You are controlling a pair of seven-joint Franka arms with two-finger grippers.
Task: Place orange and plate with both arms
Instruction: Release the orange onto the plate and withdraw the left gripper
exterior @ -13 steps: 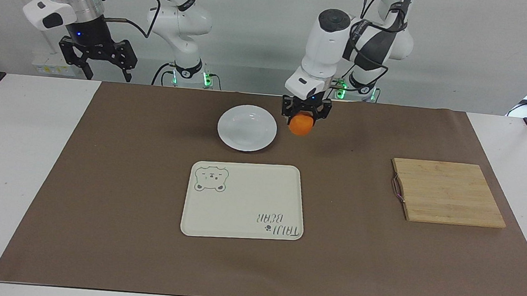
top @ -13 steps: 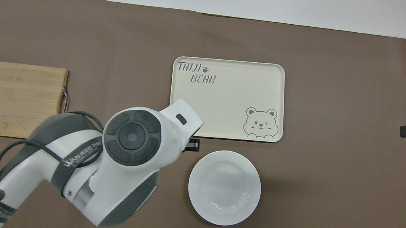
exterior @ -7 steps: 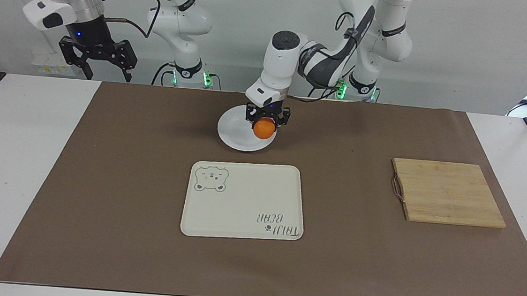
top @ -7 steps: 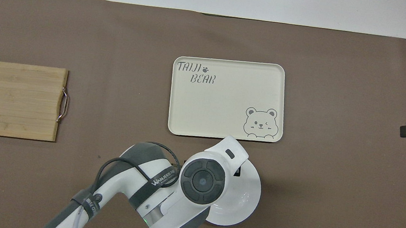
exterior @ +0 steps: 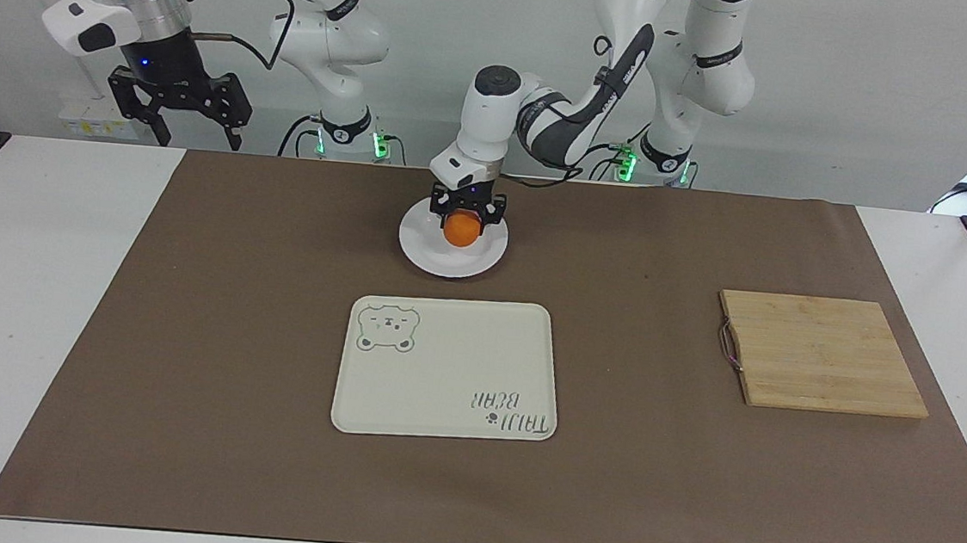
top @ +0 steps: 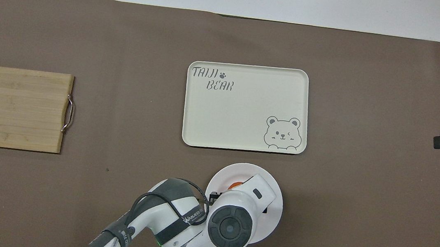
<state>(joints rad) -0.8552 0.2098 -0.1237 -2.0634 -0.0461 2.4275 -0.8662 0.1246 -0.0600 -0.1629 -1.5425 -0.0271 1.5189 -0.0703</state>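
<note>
One orange sits on one plate, upper centre of frame, left gripper around it, grip or release unclear. Right gripper waits open, upper left. One tray, one board.

One of each loose thing on the counter, and two arms with a gripper apiece.

One orange, small, round and bright. One plate, white and round. One tray, cream and rectangular, printed with a single bear drawing and two lines of lettering. One wooden cutting board with one metal handle on its edge. One brown mat laid over the one white counter. Two white jointed arms, each ending in one black gripper: the left gripper and the right gripper, so two grippers in all. That makes four loose things counted on the mat: orange, plate, tray and board.
</note>
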